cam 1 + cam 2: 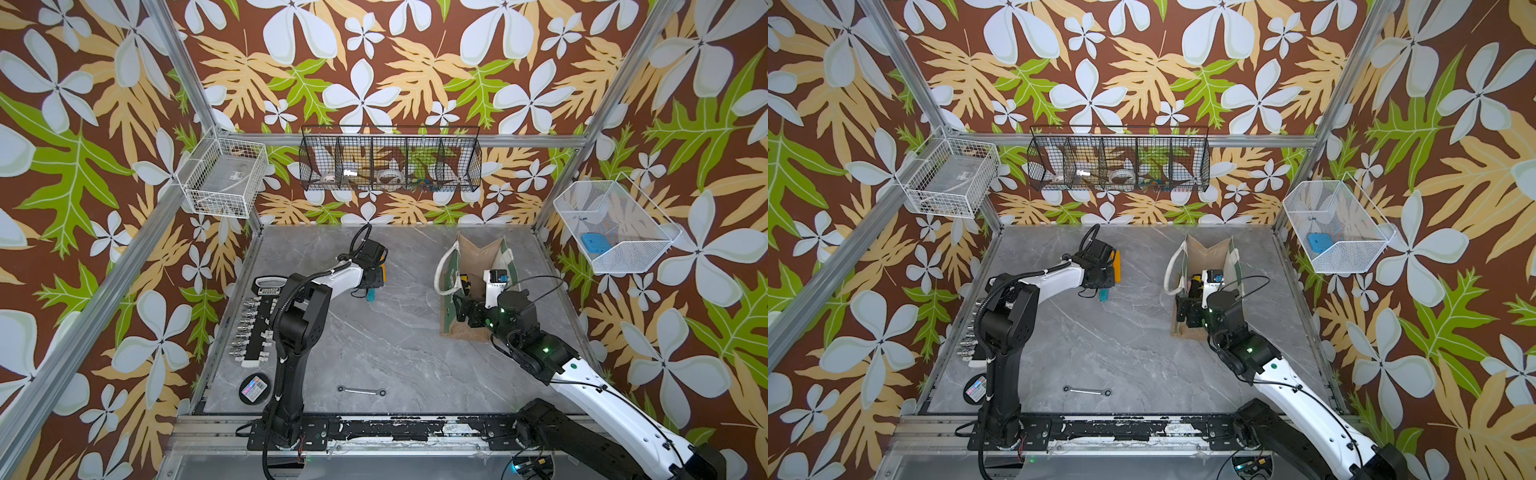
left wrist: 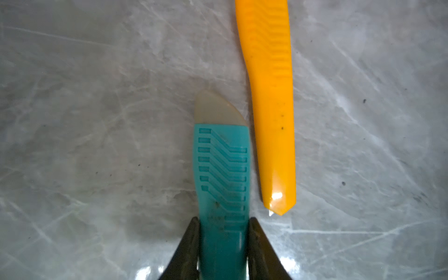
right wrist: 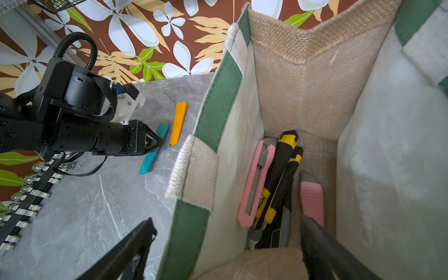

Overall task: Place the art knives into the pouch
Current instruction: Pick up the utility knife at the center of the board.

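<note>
Left gripper (image 2: 224, 225) jaws clenched on the ribbed teal plastic art knife (image 2: 221, 169), its pale tip poking out ahead of them over the grey marble tabletop (image 2: 97, 121). A slim orange plastic art knife (image 2: 269, 97) lies loose just beside those jaws. Right gripper (image 3: 228, 219) jaws are spread wide, straddling a wall of the boxy tan jute pouch (image 3: 219, 97), one finger inside, one outside, with pink and black-and-yellow utility knives (image 3: 257, 184) on the floor beyond
</note>
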Tool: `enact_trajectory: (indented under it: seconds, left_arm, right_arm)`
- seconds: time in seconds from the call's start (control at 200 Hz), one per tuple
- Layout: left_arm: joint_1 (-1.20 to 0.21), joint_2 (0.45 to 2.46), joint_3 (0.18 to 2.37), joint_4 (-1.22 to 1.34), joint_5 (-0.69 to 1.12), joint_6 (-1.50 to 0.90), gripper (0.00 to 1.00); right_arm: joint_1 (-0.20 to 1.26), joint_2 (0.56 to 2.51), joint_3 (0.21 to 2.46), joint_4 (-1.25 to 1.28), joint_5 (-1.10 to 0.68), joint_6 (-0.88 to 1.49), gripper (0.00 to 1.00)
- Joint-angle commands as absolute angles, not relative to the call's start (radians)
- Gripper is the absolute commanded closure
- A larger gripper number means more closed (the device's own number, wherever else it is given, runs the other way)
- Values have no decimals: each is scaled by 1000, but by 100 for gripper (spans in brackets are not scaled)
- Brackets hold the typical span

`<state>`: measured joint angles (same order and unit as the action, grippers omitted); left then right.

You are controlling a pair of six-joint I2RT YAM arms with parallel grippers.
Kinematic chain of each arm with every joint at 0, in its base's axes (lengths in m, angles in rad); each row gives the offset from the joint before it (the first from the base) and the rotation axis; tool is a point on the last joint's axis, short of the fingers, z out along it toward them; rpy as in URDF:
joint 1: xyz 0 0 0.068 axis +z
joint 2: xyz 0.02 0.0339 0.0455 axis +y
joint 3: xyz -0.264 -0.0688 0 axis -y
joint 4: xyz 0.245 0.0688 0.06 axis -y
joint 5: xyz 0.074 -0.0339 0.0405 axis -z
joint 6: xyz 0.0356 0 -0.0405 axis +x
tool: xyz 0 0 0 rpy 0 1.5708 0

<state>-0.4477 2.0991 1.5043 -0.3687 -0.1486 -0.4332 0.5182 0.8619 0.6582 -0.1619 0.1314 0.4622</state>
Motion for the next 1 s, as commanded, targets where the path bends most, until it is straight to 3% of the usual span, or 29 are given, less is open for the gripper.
enact_trajectory:
  seconds: [0.0,0.686,0.997]
  left_arm:
    - [-448,2070,1493,-387,-135,-426,75]
    - [-545,1820,1491,-461,-87,-419,78]
    - [-662,1755,1632,-521,-61,-425,84]
  right_arm:
    - [520,854,664,-144,124,459,7]
    - [520,738,693,-87,23,356,6]
    - [519,662,728,-109,184,273,6]
